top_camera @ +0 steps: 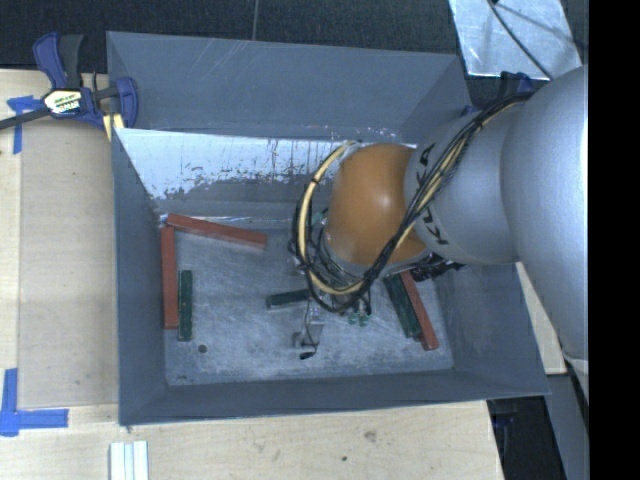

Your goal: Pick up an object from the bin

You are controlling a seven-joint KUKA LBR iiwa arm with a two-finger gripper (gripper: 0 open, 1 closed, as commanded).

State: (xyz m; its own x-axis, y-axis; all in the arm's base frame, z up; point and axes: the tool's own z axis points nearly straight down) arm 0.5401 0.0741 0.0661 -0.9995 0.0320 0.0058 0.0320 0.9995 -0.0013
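The gripper hangs over the middle of the bin floor. Far to its left two bars lie side by side, with a third bar behind them. Just to its right lies another pair.

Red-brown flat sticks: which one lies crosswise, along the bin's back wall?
The red-brown flat stick at back left; the left-wall stick and the right-hand stick run roughly front to back.
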